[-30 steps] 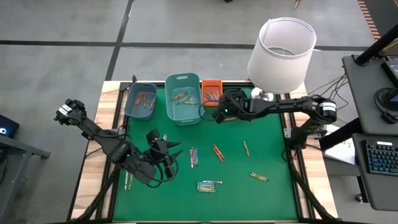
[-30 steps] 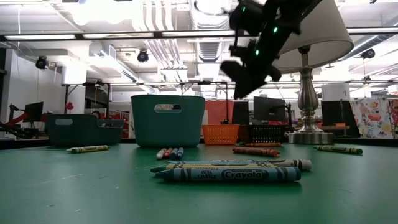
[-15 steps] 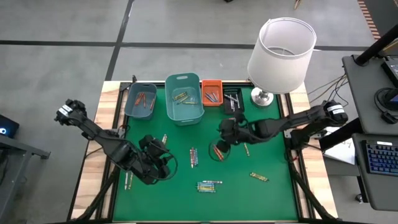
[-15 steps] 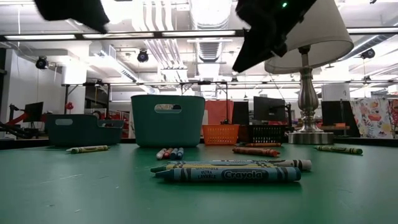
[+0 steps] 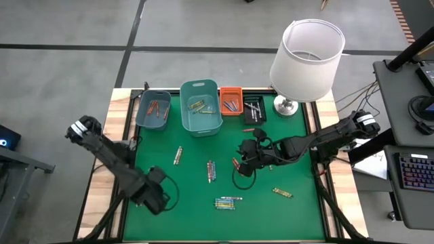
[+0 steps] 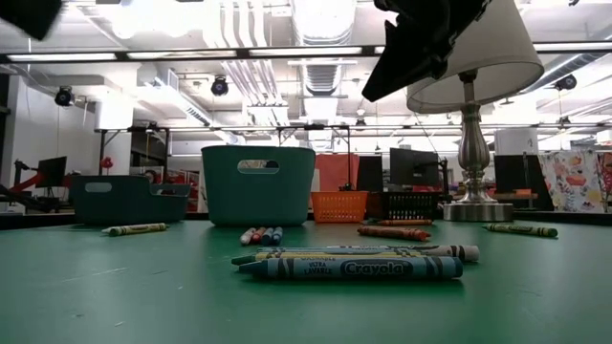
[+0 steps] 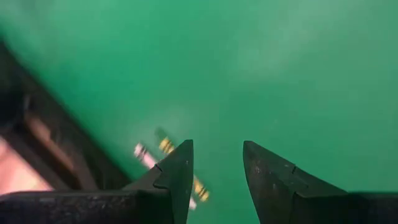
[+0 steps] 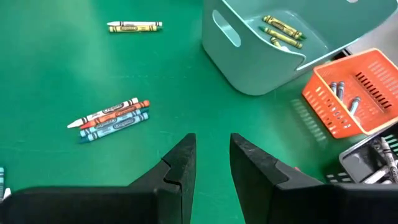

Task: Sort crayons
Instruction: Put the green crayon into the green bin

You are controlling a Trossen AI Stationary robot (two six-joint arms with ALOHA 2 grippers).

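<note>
Crayons lie scattered on the green mat (image 5: 298, 210): a yellow-green one (image 5: 178, 155), a small bunch (image 5: 211, 171) in the middle, another bunch (image 5: 228, 202) near the front, and a yellow one (image 5: 282, 193). My left gripper (image 7: 217, 149) points down, open, above the mat's near left edge. Yellow and white crayons (image 7: 149, 155) lie below it there. My right gripper (image 8: 212, 140) hangs open over the mat's middle (image 5: 241, 167), slanting down, above an orange-red crayon (image 6: 394, 232). Neither gripper holds anything.
Along the far edge stand a grey-blue bin (image 5: 153, 108), a taller teal bin (image 5: 201, 106), an orange basket (image 5: 230, 100) and a black basket (image 5: 253, 108), each with crayons inside. A white-shaded lamp (image 5: 306, 54) stands at the far right corner.
My right gripper has swung from the far baskets toward the near edge and now hangs over the mat's middle. My left gripper has gone down and toward the near left corner, tipping over until it points down. No crayon has moved.
</note>
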